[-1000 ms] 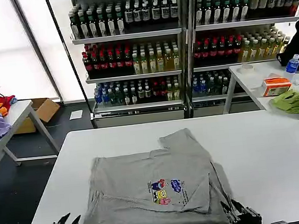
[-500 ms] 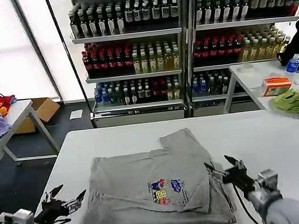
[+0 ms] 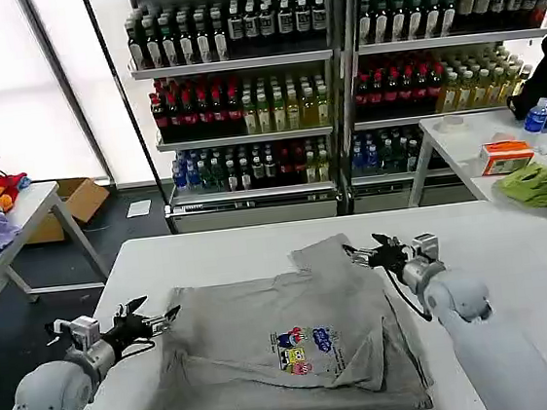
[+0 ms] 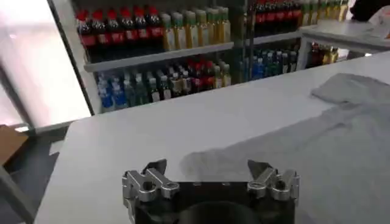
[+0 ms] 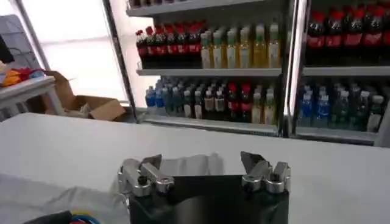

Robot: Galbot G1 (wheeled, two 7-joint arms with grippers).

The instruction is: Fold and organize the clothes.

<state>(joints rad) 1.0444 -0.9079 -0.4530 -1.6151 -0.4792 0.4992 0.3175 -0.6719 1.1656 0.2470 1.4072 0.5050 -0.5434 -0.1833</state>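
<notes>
Flanking the grey shirt: left tool, right tool, both spread.

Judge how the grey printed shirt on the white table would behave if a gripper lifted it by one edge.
Probably floppy: the grey shirt lies in soft folds with a sleeve flopped toward the right gripper, so it would drape. Likely light, being thin. On the smooth table, a push from the left gripper would likely bunch it.

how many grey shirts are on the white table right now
1: a grey shirt with a small multicoloured chest print lies partly folded on the white table, between the two open grippers. Another could be hidden beneath it.
</notes>
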